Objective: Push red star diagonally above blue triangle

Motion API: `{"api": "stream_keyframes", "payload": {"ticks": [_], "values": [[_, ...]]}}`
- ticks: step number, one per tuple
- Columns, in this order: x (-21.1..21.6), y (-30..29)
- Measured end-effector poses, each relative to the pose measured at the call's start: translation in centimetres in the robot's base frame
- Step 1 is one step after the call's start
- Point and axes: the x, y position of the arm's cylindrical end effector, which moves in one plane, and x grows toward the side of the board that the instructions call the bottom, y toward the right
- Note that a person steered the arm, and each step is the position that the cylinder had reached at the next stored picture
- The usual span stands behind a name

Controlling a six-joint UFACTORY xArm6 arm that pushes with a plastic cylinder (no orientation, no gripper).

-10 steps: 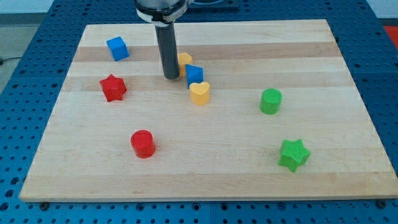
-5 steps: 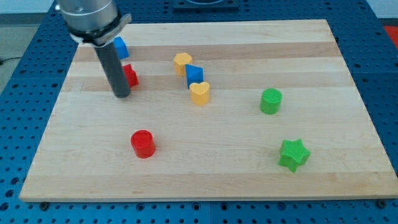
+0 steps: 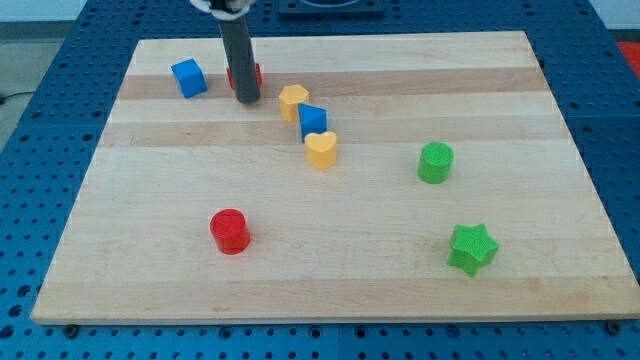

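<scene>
Sitting near the view's top left, the red star (image 3: 254, 74) is mostly hidden behind my rod, with only red slivers showing at the rod's left and right edges. My tip (image 3: 246, 100) is resting on the board directly in front of that star, apparently touching it. I am working with a plain rod, so nothing is being clamped or carried. The blue triangle (image 3: 312, 119) is lying to the view's lower right of the star, wedged between a yellow block (image 3: 293, 100) above it and a yellow heart (image 3: 321, 149) below it, both seeming to touch it. A blue cube (image 3: 188, 77) is sitting to the view's left of my tip. Counting the blocks, I am seeing two red, two blue, two yellow and two green: a red cylinder (image 3: 229, 231), a green cylinder (image 3: 436, 162) and a green star (image 3: 472, 248) are lying well apart. Everything is resting on a pale wooden board (image 3: 400, 80) over a blue perforated bench (image 3: 40, 120).
</scene>
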Motion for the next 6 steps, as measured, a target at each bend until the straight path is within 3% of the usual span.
{"api": "stream_keyframes", "payload": {"ticks": [2,3,6], "values": [[0.5,-5.1],[-3.1,-4.0],[-3.1,9.3]]}}
